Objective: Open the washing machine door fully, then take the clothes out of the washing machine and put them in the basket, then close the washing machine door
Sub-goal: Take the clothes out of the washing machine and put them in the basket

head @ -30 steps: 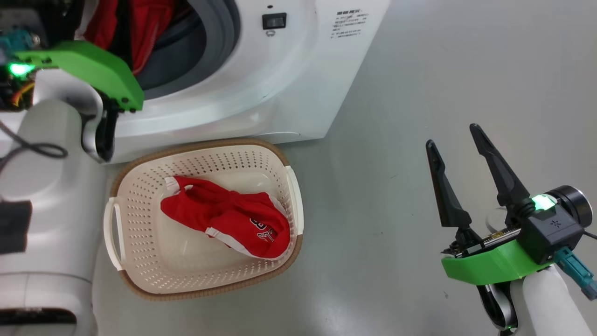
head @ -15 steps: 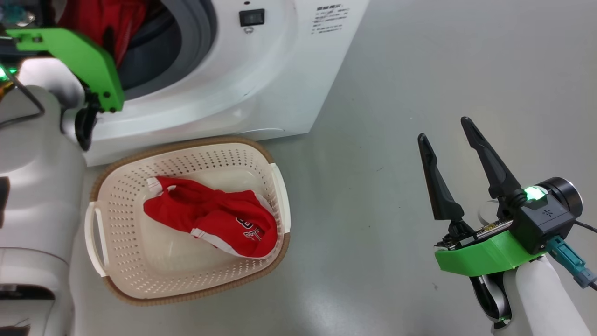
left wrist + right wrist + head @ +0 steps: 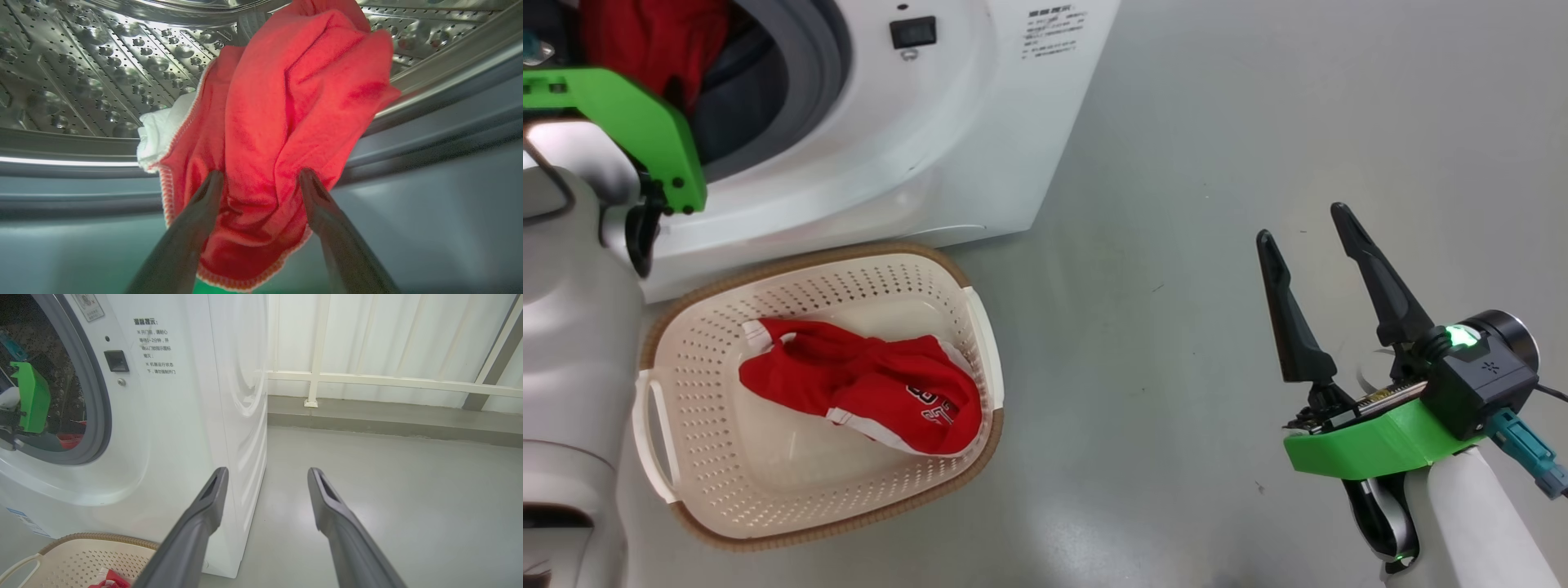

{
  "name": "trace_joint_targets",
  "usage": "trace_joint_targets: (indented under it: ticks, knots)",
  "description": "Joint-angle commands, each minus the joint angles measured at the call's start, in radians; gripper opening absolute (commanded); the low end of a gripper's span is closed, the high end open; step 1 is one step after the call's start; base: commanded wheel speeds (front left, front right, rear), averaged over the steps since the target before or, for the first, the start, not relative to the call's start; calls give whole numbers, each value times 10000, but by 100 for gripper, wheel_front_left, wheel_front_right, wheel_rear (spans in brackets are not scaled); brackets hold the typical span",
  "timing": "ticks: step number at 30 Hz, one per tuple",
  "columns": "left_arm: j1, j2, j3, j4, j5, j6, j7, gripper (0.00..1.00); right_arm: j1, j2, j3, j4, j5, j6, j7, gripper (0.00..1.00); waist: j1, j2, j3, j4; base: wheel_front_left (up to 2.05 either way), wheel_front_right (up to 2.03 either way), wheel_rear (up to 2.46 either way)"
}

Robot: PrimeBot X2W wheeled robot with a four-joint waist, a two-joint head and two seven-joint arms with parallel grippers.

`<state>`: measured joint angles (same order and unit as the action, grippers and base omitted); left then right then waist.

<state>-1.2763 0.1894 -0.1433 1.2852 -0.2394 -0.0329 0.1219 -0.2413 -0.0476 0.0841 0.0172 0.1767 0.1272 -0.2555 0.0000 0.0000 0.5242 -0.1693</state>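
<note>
Grey glossy floor (image 3: pixel 1217 163) takes up the right half of my head view. The right gripper (image 3: pixel 1302 222) hangs over it at the lower right, its two dark fingers spread apart with nothing between them, well apart from everything else. Its wrist camera looks past those fingers at the white corner of the washing machine (image 3: pixel 184 416).

On the head camera the machine sits at the upper left with its mouth uncovered and the grey rubber ring (image 3: pixel 825 65) showing. The basket (image 3: pixel 686 343) stands on the floor just in front of it, at the lower left of the frame. One red garment in the basket (image 3: pixel 866 392) lies crumpled across the bottom, white trim and white lettering facing up.

My left arm reaches into the opening; on the head view I see its white body and its green bracket (image 3: pixel 645 131) at the rim. From the left wrist camera the left gripper (image 3: pixel 261 173) is in the machine's mouth, in front of the perforated steel drum (image 3: pixel 102 61), fingers apart and straddling a fold of the red garment in the drum (image 3: pixel 286 102). The cloth bulges between the two fingers, and they have not pinched it.
</note>
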Motion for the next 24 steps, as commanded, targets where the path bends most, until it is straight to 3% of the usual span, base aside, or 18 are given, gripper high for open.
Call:
trace_joint_targets:
  ticks: [1,3,4,5,6,16,24]
  knots:
    - [-125,532,52,-172,-22,76,-43,100,-108,-26,267,-239,71,35,-63,100,0,0,28,-59,0,0,0]
    - [-89,564,32,-135,-40,118,30,100,-93,-26,346,-217,125,35,-63,100,0,0,51,-107,0,0,0]
    - [-77,611,22,-110,-67,152,60,33,-100,-26,403,-209,168,35,-63,100,0,0,84,-152,0,0,0]
    - [-72,624,13,-100,-78,153,65,7,-110,-26,416,-204,183,35,-63,100,0,0,97,-167,0,0,0]
    - [-67,629,18,-91,-108,141,81,0,-122,-26,422,-200,199,35,-63,100,0,0,109,-179,0,0,0]
    - [-48,630,72,-128,-348,33,-736,0,-197,-26,293,-173,216,35,-63,100,0,0,47,-130,0,0,0]
    - [240,431,174,-315,-660,-240,-2361,0,-45,-26,149,-139,252,35,-63,100,0,0,-388,193,0,0,0]
